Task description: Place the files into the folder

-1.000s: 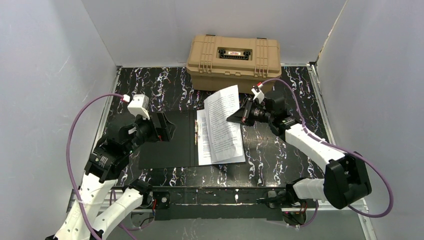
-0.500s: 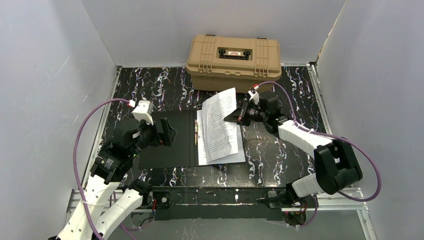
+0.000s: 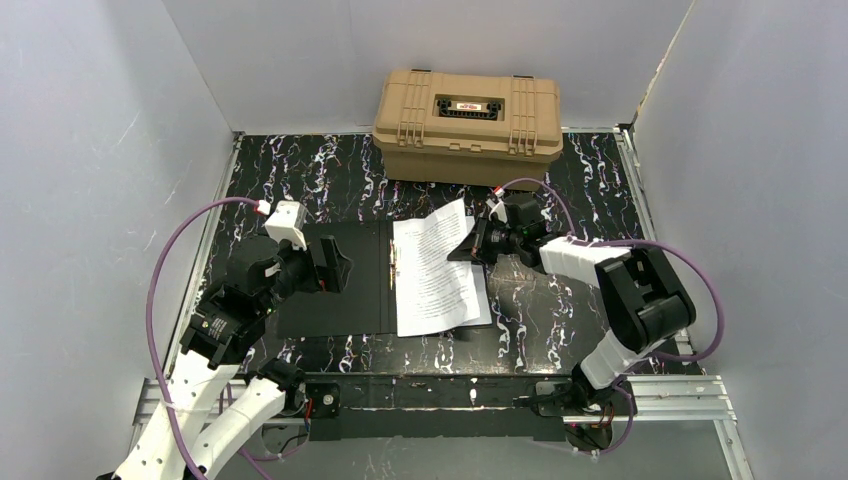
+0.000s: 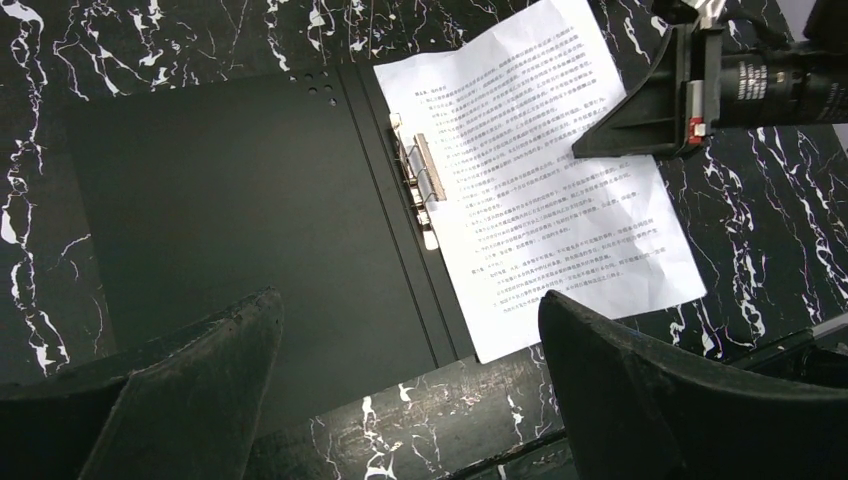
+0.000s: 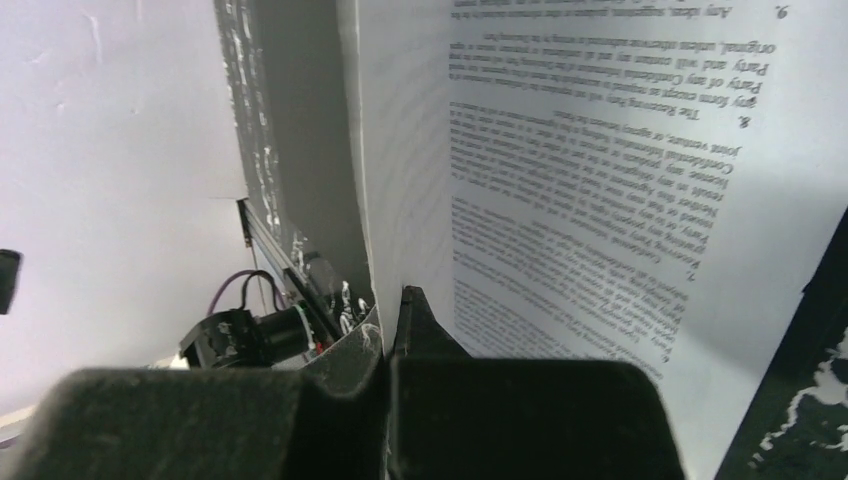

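On the right leaf of the open folder [image 3: 335, 280], black side up, the files [image 3: 440, 295] lie beside the metal clip [image 4: 418, 180]. The right gripper [image 3: 458, 248] pinches the top sheet [image 4: 560, 170] at its far-right edge (skewed against the sheet beneath). The left gripper [image 4: 408, 305] hangs spread above the left leaf. Best to square that sheet to the stack, lay it flat, then release.

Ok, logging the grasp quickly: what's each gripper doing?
Left gripper: open, holding nothing.
Right gripper: shut on the edge of the files.
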Controlling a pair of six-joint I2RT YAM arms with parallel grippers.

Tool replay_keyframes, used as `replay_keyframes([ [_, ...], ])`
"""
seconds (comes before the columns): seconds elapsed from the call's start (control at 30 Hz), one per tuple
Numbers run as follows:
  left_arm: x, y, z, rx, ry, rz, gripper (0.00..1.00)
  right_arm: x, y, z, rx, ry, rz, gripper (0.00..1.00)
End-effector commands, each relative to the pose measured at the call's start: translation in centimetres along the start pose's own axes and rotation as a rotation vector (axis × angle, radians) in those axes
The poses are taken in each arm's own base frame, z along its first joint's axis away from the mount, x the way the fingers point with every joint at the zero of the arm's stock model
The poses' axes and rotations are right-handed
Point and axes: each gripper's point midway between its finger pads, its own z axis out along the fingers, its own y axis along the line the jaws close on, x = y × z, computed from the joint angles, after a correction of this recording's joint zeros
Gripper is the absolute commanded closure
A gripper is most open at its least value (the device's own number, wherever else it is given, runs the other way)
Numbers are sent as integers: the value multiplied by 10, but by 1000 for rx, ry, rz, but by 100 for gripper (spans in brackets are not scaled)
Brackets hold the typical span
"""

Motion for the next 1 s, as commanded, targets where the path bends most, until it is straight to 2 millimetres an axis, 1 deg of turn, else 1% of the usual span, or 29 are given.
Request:
replay_keyframes([
  [0.0,1,6,2,-22,-4,18,2,4,-8,9,-15,30,-80,99],
  [0.2,3,6,3,-24,4,16,2,2,-22,16,8,33,-75,99],
  [0.5,4,7,4,-29,9,19,2,-3,-20,18,-5,1,-26,99],
  [0.73,4,7,5,-31,11,18,2,-11,-19,13,7,-44,-4,99],
  [0.87,4,7,4,-31,11,17,2,-18,-22,5,41,-72,-14,99],
  [0.97,4,7,4,-29,10,17,2,-21,-20,-1,52,-89,-25,99],
])
